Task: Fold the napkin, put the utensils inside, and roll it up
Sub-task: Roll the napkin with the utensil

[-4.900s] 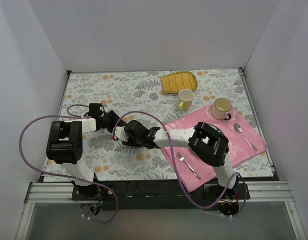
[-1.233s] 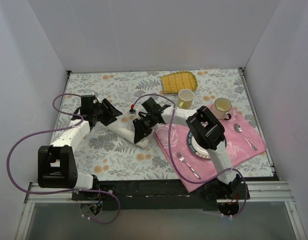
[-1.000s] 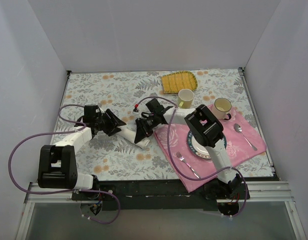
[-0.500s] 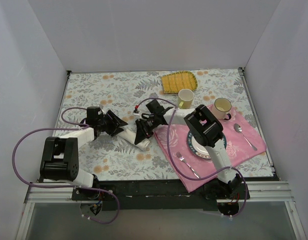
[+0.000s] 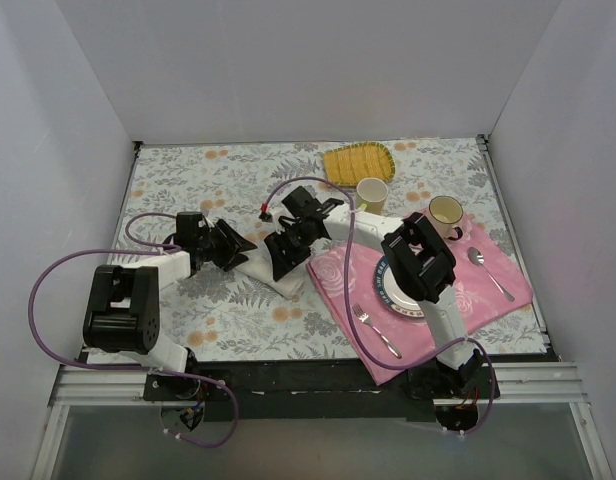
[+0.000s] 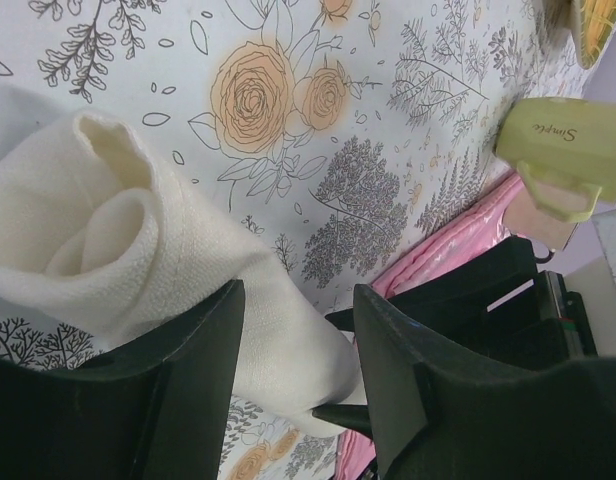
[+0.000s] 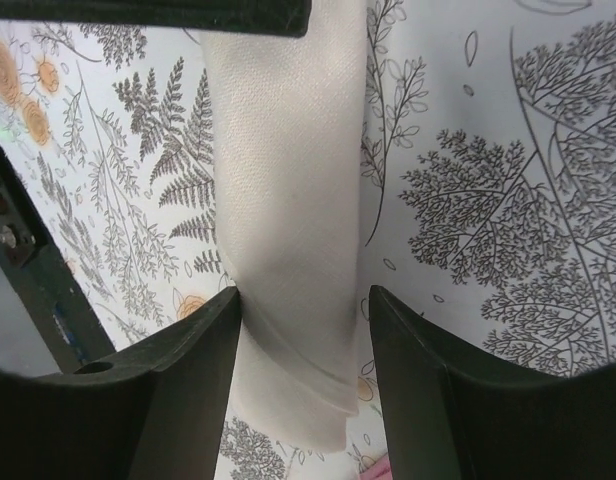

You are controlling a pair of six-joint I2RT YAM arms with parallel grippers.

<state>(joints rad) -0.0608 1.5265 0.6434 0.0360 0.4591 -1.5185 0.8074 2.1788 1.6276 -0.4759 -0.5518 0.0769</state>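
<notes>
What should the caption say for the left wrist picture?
Rolled cream napkin lying on the flowered tablecloth, between the left gripper's black fingers.

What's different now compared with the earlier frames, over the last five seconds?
Both arms were already at the rolled cream-white cloth napkin. The left gripper now straddles one end, the right gripper the other, its fingers spread wider than a second ago. The roll itself has barely shifted over the last second. The pink rose-patterned placemat, the mugs and the silver cutlery stayed put.

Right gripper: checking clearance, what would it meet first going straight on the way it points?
Probably the rolled cream-white cloth napkin lying between the right gripper's fingers; depth is unclear.
</notes>
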